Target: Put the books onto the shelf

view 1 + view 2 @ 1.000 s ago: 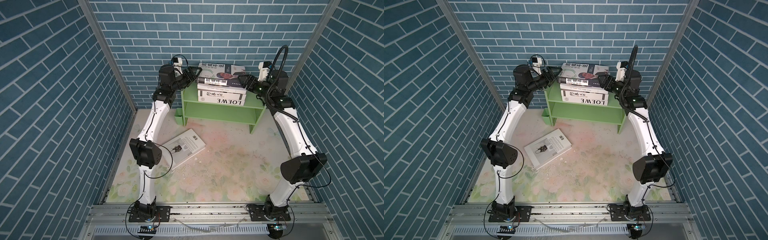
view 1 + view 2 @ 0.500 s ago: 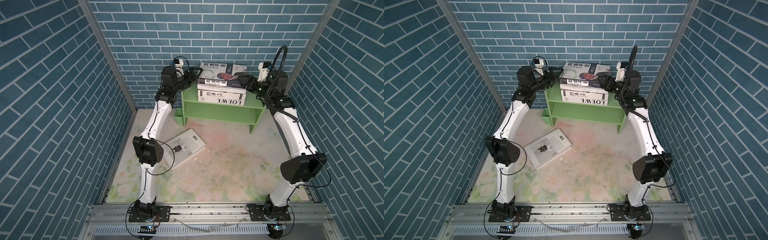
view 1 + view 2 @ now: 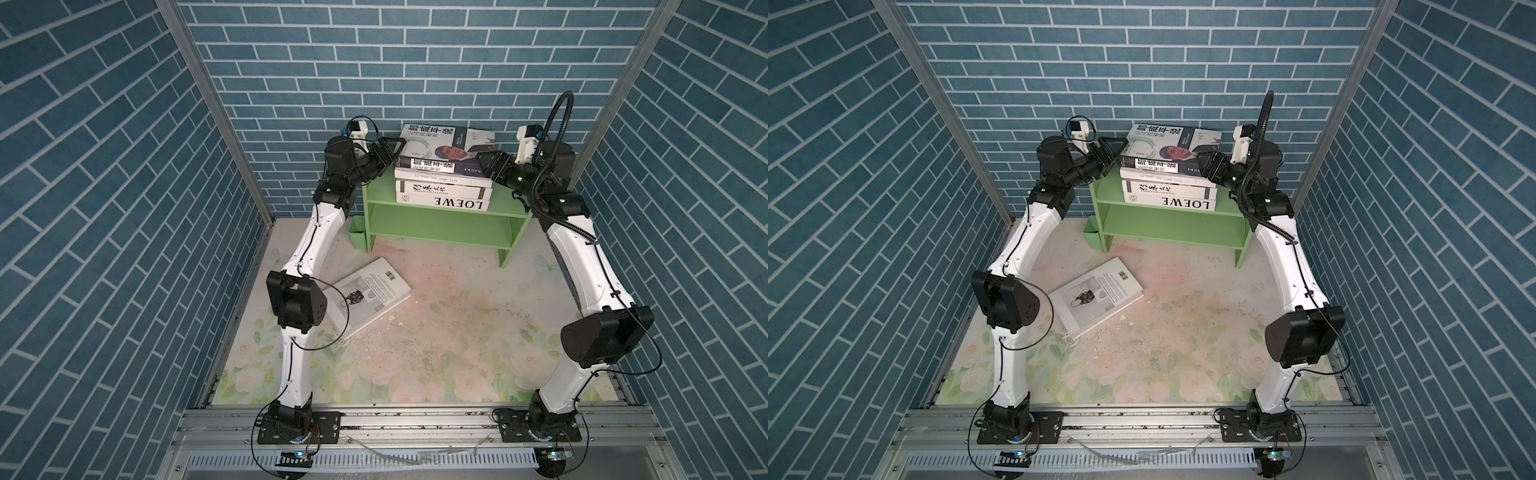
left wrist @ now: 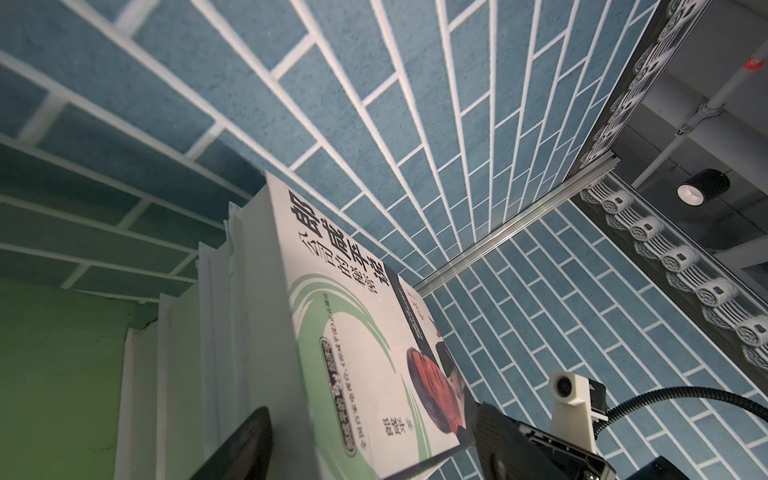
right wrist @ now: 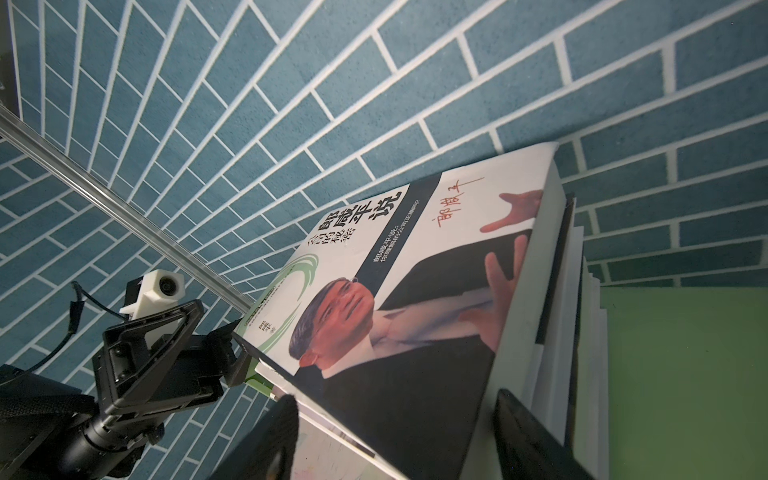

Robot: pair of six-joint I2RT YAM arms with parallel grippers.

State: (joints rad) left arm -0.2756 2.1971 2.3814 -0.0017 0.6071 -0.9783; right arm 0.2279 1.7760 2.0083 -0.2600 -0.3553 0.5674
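Several books lie stacked on top of the green shelf [image 3: 436, 226], the LOEWE book [image 3: 444, 203] lowest. On top lies the portrait book [image 3: 440, 145] [image 5: 415, 266]. My left gripper [image 3: 390, 153] stands at its left end with jaws apart, and one of its fingers [image 4: 245, 444] lies beside the page edge. My right gripper [image 3: 484, 160] [image 5: 399, 415] straddles the right front corner, jaws wide, one finger in front of the spine and one beside the end face. Another white book [image 3: 365, 295] lies flat on the floor mat, left of centre.
A small green cup [image 3: 356, 237] stands against the shelf's left leg. White chips [image 3: 392, 318] litter the mat near the floor book. Blue brick walls close in on three sides, and the back wall is right behind the shelf.
The left arm has straightened and its gripper has come in closer to the portrait book's left end. The right arm has stayed put, and the portrait book has shifted slightly to the right on the stack.
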